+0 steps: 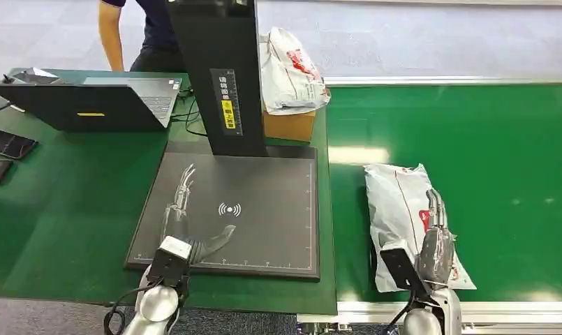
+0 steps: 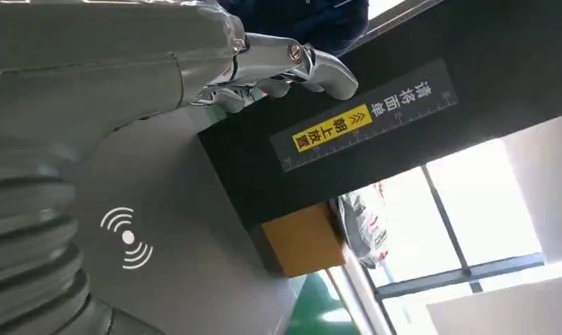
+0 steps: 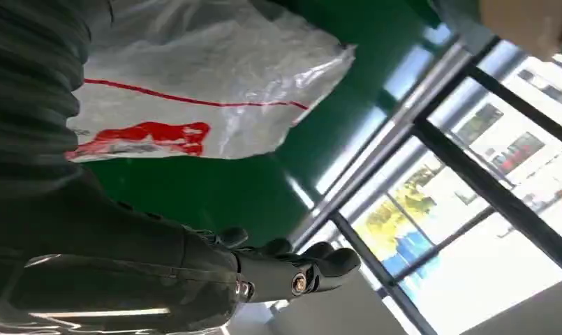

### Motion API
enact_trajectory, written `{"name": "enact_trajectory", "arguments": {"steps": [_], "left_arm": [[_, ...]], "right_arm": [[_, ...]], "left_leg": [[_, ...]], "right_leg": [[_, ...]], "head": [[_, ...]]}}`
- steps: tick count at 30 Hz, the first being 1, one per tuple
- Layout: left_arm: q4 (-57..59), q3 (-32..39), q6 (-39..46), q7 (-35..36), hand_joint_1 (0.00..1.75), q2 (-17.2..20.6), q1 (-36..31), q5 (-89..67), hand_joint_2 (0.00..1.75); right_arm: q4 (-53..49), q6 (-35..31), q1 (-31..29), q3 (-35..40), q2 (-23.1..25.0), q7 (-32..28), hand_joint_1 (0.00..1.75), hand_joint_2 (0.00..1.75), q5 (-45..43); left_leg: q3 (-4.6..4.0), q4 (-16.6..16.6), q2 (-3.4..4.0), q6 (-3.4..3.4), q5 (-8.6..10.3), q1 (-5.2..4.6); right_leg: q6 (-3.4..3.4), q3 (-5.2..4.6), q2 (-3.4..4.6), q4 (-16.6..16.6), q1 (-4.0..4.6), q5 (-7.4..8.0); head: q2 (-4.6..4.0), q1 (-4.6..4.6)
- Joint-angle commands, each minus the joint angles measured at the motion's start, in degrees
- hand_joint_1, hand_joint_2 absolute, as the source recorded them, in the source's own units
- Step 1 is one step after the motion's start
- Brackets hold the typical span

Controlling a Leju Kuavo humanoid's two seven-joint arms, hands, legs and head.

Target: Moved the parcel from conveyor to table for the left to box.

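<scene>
Green conveyor belting (image 1: 501, 153) runs across the right of the scene, and on it lies the white plastic mailer parcel with red printing (image 1: 401, 209), flat, its long axis running away from the robot. The right hand (image 1: 435, 237) is directly over the parcel's near right part, fingers (image 1: 434, 206) extended along that same axis and apart, holding nothing; whether they touch the plastic I cannot tell. The green-covered table (image 1: 68, 209) with its dark grey scanning mat (image 1: 264, 230) lies to the left of the belt. The left hand (image 1: 183, 230) hangs above that mat, fingers spread and empty, well apart from the parcel. The right hand is clearly the nearer one for the lift.
</scene>
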Motion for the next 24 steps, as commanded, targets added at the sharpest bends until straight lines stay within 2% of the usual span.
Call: {"name": "enact_trajectory", "arguments": {"steps": [1, 3, 5, 24], "left_arm": [[0.2, 0.7, -0.6, 1.5, 0.00, 0.3, -0.6, -0.8, 1.75], [-0.5, 0.8, -0.8, 2.2, 0.00, 0.3, -0.9, -0.9, 1.75], [-1.5, 0.9, -1.3, 3.3, 0.00, 0.2, -1.3, -1.0, 1.75], [-1.5, 0.9, -1.3, 3.3, 0.00, 0.2, -1.3, -1.0, 1.75]], "right_arm": [[18.5, 4.9, -5.9, -9.1, -0.6, 1.1, 0.00, 1.75, 1.2], [21.8, 7.1, -7.9, -9.3, -1.1, 3.3, 0.00, 1.75, 2.0], [25.0, 7.3, -9.8, -9.8, -1.4, 2.8, 0.00, 1.75, 2.3], [25.0, 7.3, -9.8, -9.8, -1.4, 2.8, 0.00, 1.75, 2.3]], "left_leg": [[0.19, -0.1, 0.04, -0.06, 0.00, 0.06], [0.18, -0.1, 0.08, -0.07, -0.01, 0.07], [0.21, -0.1, 0.11, -0.08, 0.00, 0.07], [0.21, -0.1, 0.02, -0.07, 0.01, 0.05]], "right_leg": [[-0.04, 0.22, 0.01, -0.1, 0.06, 0.03], [-0.04, 0.21, 0.06, -0.1, 0.07, 0.04], [-0.04, 0.23, 0.08, -0.1, 0.07, 0.05], [-0.05, 0.24, -0.02, -0.1, 0.05, 0.00]], "head": [[0.00, -0.02], [0.00, 0.00], [0.00, 0.00], [0.00, 0.00]]}}
